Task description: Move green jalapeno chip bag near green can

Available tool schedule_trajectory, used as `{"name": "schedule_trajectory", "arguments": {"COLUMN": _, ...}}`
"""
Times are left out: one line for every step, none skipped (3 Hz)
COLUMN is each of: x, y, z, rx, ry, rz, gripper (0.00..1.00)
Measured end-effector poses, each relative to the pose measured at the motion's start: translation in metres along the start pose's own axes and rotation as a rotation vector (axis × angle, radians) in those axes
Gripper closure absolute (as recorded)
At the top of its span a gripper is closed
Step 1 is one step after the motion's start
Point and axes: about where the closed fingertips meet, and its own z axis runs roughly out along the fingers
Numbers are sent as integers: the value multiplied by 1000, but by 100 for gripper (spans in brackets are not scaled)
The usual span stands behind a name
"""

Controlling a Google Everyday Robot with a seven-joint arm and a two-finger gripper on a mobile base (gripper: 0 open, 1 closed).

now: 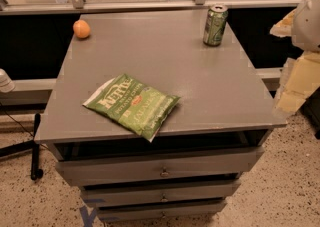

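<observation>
The green jalapeno chip bag [132, 105] lay flat on the grey tabletop [165, 56] at about 7 o'clock. It was close to the front edge, with one corner reaching just past it. The green can [215, 24] stood upright at about 1 o'clock near the back edge, well apart from the bag. A small orange fruit [81, 29] sat at 11 o'clock. The hand [298, 71] hung off the tabletop's side at 3 o'clock, touching nothing. It was released, not clenched. Drawers [162, 168] were stacked below the tabletop.
</observation>
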Motion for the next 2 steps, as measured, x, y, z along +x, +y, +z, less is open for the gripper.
{"name": "schedule_trajectory", "arguments": {"x": 0, "y": 0, "z": 0, "rx": 0, "ry": 0, "rz": 0, "gripper": 0}}
{"name": "schedule_trajectory", "arguments": {"x": -3, "y": 0, "z": 2, "rx": 2, "ry": -23, "rz": -7, "gripper": 0}}
